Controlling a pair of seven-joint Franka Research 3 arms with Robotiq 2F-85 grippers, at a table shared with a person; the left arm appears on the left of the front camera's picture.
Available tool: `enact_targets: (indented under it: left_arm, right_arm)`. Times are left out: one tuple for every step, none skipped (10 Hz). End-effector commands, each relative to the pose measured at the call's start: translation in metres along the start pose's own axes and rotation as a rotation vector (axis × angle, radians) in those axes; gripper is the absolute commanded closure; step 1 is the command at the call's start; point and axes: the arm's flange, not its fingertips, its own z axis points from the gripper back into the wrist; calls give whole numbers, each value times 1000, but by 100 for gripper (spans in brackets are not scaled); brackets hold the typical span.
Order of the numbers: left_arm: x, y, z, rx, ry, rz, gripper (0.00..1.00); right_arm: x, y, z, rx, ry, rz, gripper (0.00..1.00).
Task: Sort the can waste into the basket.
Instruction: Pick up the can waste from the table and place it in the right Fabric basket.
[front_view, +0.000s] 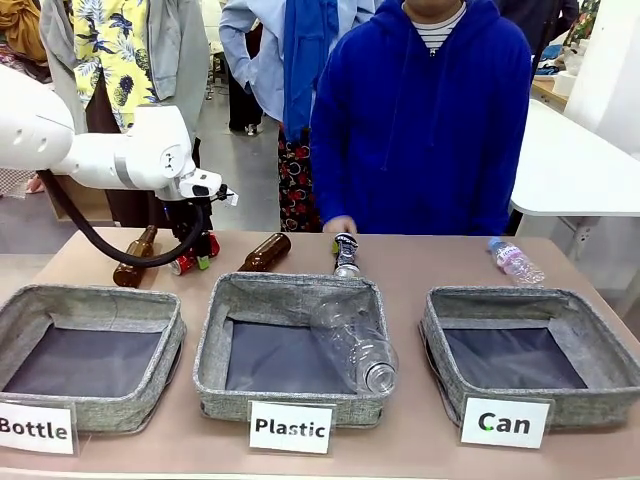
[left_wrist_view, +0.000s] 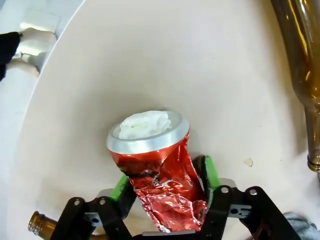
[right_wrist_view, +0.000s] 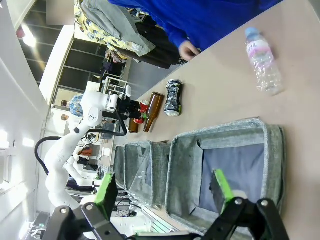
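The crushed red can is between the green pads of my left gripper, which is closing on it. In the front view this gripper is closing around the red can on the table's far left. The dark blue-black can lies at the far middle, just below the person's hand. The grey "Can" basket stands at the front right with nothing in it. My right gripper is open above the Can basket, and the dark can lies farther off.
Two brown glass bottles lie either side of the left gripper. A clear plastic bottle lies at the far right. The "Plastic" basket holds a clear bottle; the "Bottle" basket stands at the left.
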Motion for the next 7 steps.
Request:
enact_targets:
  left_arm:
    - [-2,0,-3,6,18,4,100]
    - [-3,-2,-1,5,13,-1,86]
    - [-4,-4,3,0,6,-10,95]
    - [-8,-7,11,-13,0,-26,100]
    - [-13,-11,20,-17,-3,-32,100]
    - [-19,-18,36,-12,-6,-51,100]
    - [-28,-28,61,-17,-22,-73,100]
  right_arm:
    - [4,0,0,14,-13,28,0]
    - [4,0,0,14,-13,28,0]
    - [4,0,0,14,-13,28,0]
    - [4,0,0,14,-13,28,0]
    - [4,0,0,14,-13,28,0]
    - [4,0,0,14,-13,28,0]
    - [4,0,0,14,-13,28,0]
